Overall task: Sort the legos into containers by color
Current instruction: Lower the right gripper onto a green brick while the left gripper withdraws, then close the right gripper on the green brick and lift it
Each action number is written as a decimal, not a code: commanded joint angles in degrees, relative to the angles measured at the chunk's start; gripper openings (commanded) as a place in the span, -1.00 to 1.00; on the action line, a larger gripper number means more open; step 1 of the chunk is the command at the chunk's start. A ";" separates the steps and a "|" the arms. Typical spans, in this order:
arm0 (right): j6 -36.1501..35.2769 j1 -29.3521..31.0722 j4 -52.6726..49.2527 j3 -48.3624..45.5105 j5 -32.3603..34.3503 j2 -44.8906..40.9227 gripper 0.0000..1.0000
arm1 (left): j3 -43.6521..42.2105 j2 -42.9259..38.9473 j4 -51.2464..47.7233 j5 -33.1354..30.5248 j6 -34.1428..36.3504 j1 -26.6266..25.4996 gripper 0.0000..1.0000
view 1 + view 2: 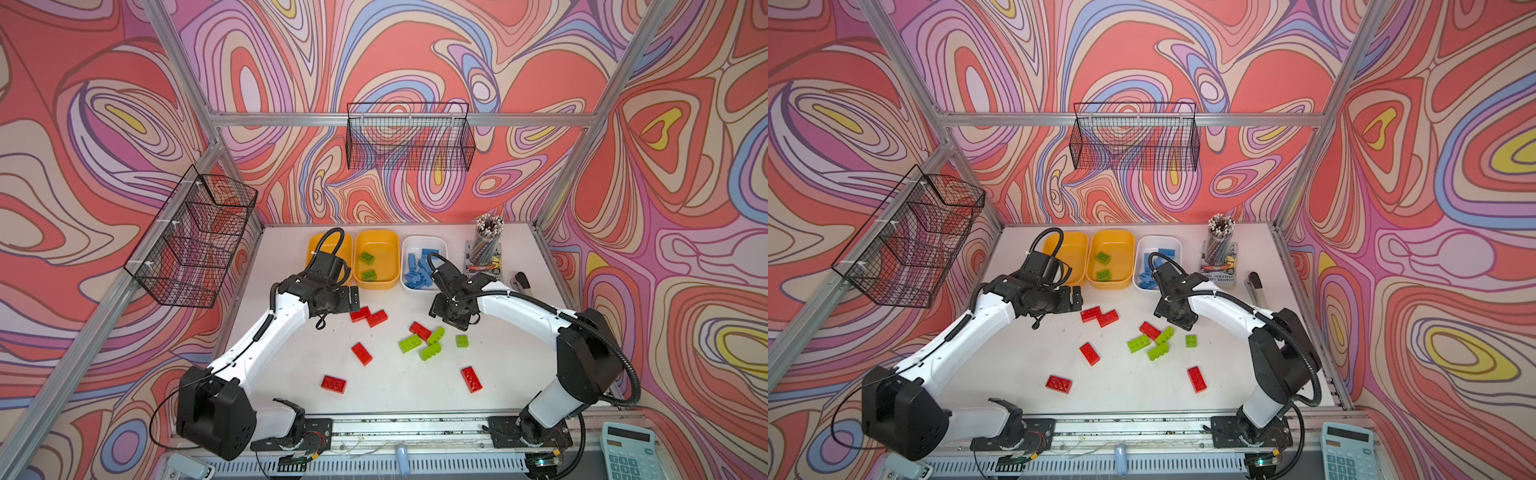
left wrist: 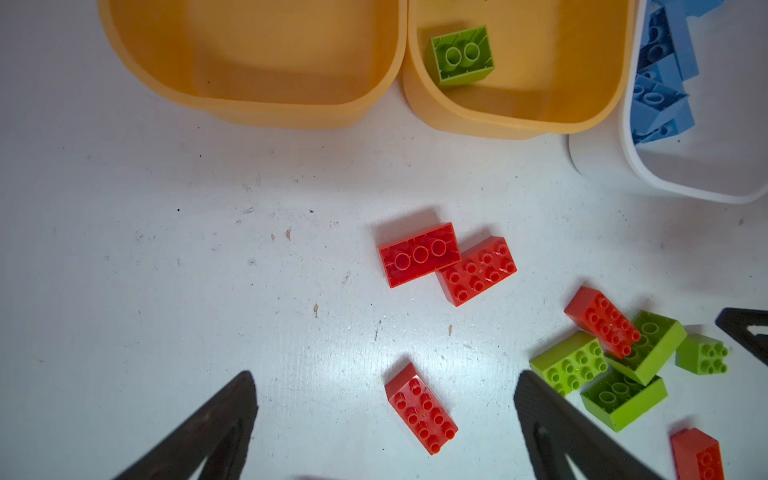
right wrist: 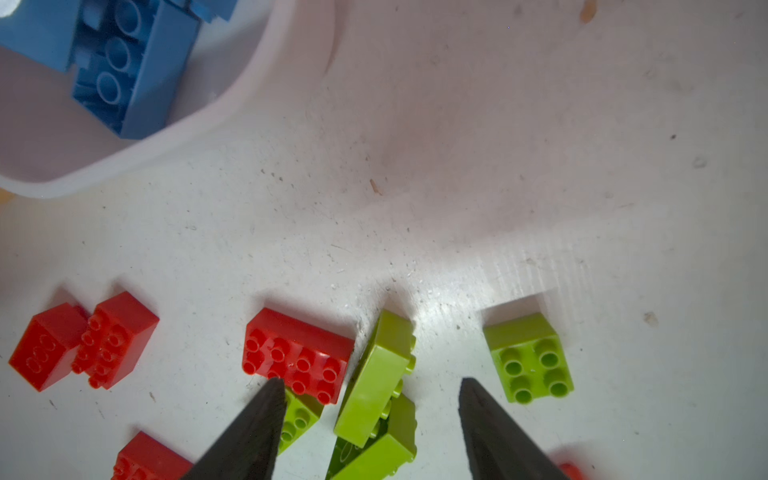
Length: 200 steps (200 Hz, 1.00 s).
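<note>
**Both top views.** A matte white table [image 1: 291, 374] fills the lower centre. Just above mid-frame stand three glossy, round-cornered plastic tubs in a row: the left yellow-orange tub [image 1: 314, 245], the middle yellow-orange tub [image 1: 376, 286] and the white tub [image 1: 424, 239]. Two lime green bricks [image 1: 368, 274] lie in the middle tub. A heap of light blue bricks [image 1: 419, 272] lies in the white tub. Below the tubs, six red bricks [image 1: 361, 353] are scattered on the table. Four more lime green ones sit right of centre, three of them bunched together. The left gripper [image 1: 351, 298] hangs centre left, by the left tub's near edge. The right gripper [image 1: 1173, 318] hangs centre right, just above the green bunch.

**Left wrist view.** Two black, tapered fingers [image 2: 216, 428] rise from the bottom edge, spread wide and holding nothing. A studded red brick lies flat on the scuffed table between them. The tubs' smooth walls run along the top edge.

**Right wrist view.** Black pointed fingers [image 3: 249, 436] at the bottom stand partly apart and grip nothing. They flank a lime green brick tipped on its side. A gap shows between that brick and the finger on the right of the frame. A red brick with its studs up touches the green one. A small square four-stud green brick sits at right. The white tub curves through the upper left corner, and the blue bricks in it show hollow undersides.
</note>
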 commanded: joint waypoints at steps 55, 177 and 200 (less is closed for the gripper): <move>9.60 2.01 8.41 -6.05 -0.88 -0.34 0.27 | -3.94 -3.78 1.06 0.71 0.52 0.23 1.00; 11.64 5.06 9.80 -9.62 2.27 2.35 -0.05 | -6.05 -4.19 2.51 2.69 2.77 0.26 1.00; 10.75 5.10 9.41 -9.01 2.93 3.31 -0.11 | -6.74 -4.66 3.10 2.40 2.60 0.31 1.00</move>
